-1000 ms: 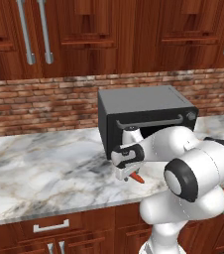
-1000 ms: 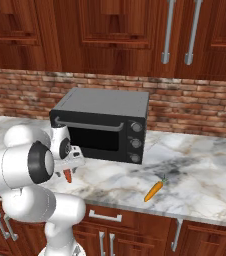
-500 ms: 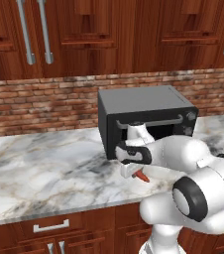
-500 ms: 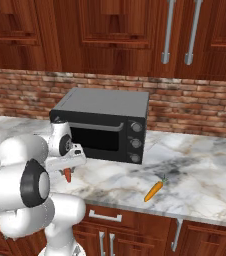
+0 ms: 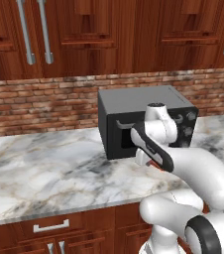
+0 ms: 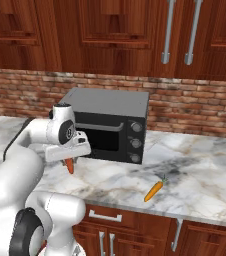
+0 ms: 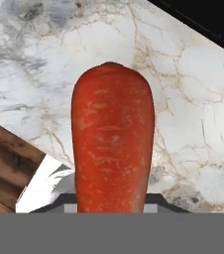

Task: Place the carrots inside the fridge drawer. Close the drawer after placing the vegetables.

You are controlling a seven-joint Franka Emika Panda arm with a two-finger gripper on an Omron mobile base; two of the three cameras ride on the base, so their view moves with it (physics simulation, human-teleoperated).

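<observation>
Orange-red carrot in fingers, unlabelled

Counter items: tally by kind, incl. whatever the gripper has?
Carrots: 2, one red-orange carrot hanging from the shut gripper above the counter, one orange carrot with a green top lying on the marble
Toaster oven: 1
Total: 3

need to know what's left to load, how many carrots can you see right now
2. One red-orange carrot hangs tip down in the hand, lifted off the marble counter in front of the toaster oven. A second orange carrot lies on the counter near its front edge. More could be hidden behind the arm.
</observation>
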